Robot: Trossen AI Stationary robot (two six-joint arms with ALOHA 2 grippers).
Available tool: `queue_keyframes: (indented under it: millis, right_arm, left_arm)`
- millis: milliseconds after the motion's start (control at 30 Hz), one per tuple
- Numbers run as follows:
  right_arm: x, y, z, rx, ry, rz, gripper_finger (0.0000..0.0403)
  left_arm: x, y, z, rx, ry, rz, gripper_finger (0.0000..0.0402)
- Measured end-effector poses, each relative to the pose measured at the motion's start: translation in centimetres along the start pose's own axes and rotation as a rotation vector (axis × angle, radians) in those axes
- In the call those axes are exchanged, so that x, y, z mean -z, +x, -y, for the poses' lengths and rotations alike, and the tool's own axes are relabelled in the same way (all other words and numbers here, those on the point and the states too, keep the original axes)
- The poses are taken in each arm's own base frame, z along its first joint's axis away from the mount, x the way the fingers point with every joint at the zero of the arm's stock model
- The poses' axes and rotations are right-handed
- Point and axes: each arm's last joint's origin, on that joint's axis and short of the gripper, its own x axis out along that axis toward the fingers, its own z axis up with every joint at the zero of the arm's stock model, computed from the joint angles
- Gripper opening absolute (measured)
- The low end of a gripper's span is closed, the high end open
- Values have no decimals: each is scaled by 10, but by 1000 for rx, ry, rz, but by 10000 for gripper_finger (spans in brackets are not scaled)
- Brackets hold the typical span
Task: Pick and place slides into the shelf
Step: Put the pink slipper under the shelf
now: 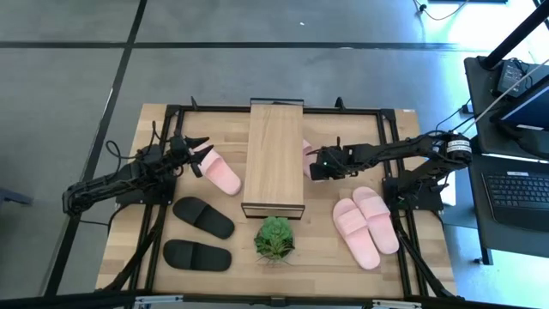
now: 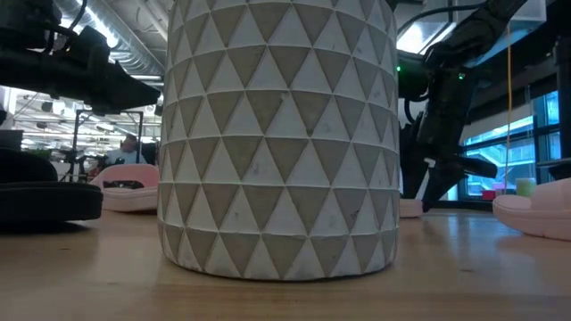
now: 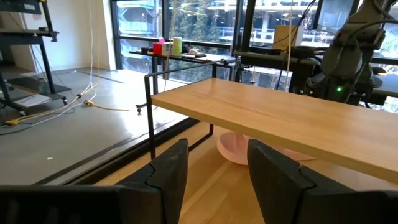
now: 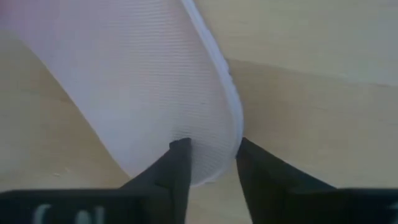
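High view, for you: shelf (image 1: 274, 154) stands mid-table, running from the far edge toward the near edge, potted plant (image 1: 274, 238) just off its near end. Right gripper (image 1: 314, 166) is at the shelf's right side, on a pink slide (image 1: 306, 152) that pokes out from under the plank. Right wrist view shows the two fingers (image 4: 176, 168) closing around the rim of that slide's pale sole (image 4: 155, 81), so it's not yet clamped on it. Left gripper (image 1: 196, 152) hovers over another pink slide (image 1: 220, 171) left of the shelf, fingers (image 3: 169, 174) apart, holding nothing. Two black slides (image 1: 203, 216) lie near the near-left corner, one nearer the edge (image 1: 197, 255). Pink pair (image 1: 366, 223) lies side by side toward the right edge. Low view is mostly the plant's triangle-patterned pot (image 2: 278, 134). You won't find any readable brand or label on anything.
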Motion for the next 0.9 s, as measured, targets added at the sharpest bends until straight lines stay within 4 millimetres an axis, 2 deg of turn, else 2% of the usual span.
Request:
queue_keyframes:
  millis: [167,267,500,733,900]
  right_arm:
    - [-1,0,0,2,-50,19,48]
    - [-3,0,0,2,-68,20,25]
    - [-15,1,5,2,-72,20,21]
    - [-43,3,14,-4,-144,115,20]
    - [-64,2,19,-29,-260,174,20]
  left_arm:
    - [0,0,0,-1,0,0,157]
    - [0,0,0,-1,0,0,157]
    - [0,0,0,0,0,0,157]
    - [0,0,0,0,0,0,157]
    - [0,0,0,-1,0,0,157]
